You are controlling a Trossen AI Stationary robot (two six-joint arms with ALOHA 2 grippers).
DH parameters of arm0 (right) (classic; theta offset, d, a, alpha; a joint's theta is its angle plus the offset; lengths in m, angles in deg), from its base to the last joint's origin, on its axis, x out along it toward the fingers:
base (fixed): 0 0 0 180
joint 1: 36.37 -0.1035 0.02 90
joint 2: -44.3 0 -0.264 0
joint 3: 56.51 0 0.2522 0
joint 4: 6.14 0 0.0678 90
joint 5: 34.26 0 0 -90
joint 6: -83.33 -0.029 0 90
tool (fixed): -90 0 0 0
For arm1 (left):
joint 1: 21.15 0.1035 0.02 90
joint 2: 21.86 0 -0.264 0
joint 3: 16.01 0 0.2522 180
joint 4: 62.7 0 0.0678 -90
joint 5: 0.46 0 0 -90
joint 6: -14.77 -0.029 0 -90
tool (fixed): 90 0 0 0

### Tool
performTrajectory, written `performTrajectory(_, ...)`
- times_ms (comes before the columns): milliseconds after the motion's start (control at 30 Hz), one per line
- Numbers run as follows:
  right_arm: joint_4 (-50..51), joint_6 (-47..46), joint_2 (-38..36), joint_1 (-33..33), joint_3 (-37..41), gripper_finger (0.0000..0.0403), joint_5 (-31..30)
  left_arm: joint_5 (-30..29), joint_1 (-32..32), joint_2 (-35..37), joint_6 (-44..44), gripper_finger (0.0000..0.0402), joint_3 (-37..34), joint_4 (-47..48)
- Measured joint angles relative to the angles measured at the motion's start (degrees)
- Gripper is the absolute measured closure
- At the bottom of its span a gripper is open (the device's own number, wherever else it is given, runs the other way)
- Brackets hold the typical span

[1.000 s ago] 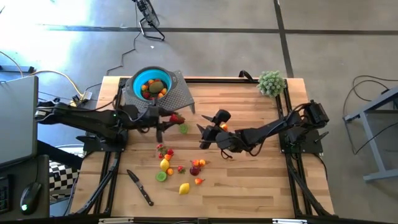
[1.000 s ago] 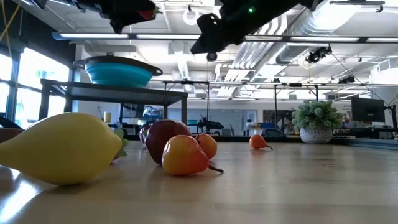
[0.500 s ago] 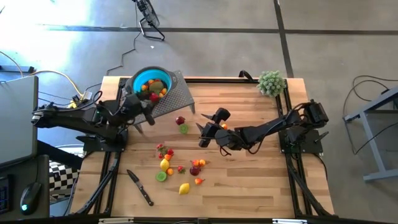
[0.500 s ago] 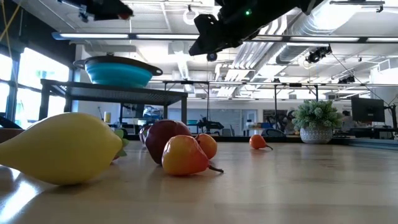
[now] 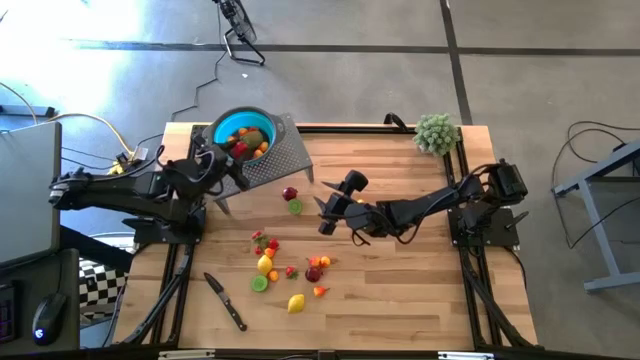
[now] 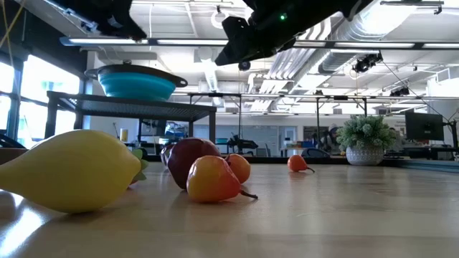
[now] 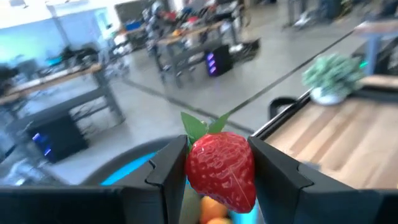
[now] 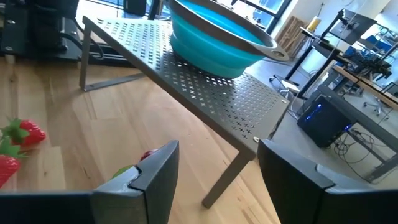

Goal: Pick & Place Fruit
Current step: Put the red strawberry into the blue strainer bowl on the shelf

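A red strawberry point(image 7: 219, 169) with green leaves sits between the fingers of my left gripper point(image 7: 219, 177), which hangs over the near rim of the teal bowl point(image 5: 243, 131); the bowl holds several fruits. The bowl stands on a grey perforated stand point(image 5: 281, 155) at the table's far left. My right gripper point(image 5: 322, 214) hovers open over the table's middle, pointing toward the stand, with nothing between its fingers point(image 8: 157, 169). Loose fruits lie on the wood: a maroon one point(image 5: 290, 193), a lime one point(image 5: 296, 207), and a cluster point(image 5: 270, 262) with a lemon point(image 5: 296, 302). My left gripper pinches the strawberry by its two sides point(image 7: 194, 171) between its two fingers. The fingers lie about level and come from the table's left side. The strawberry is lifted clear, leaves up, above the bowl's blue inside point(image 7: 127, 171).
A black-handled knife point(image 5: 225, 300) lies near the front left. A fuzzy green plant ball point(image 5: 436, 132) stands at the far right corner. In the low view the lemon point(image 6: 72, 168) and a maroon fruit point(image 6: 190, 158) fill the foreground.
My left gripper has carried the strawberry from above the wood beside the stand toward the table's far left, over the bowl's rim, swinging its wrist round on the way. The strawberry stays pinched. The right gripper has kept its place.
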Motion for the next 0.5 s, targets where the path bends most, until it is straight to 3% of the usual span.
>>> performTrajectory(167,0.02,0.00,0.00,0.00,0.00,0.0192,0.04,8.43,8.67,0.01,6.28,0.0251,-0.04,5.46)
performTrajectory(500,0.02,-0.03,0.00,0.27,0.00,0.0192,0.02,24.04,24.52,-0.03,7.43,0.0251,-0.04,4.43)
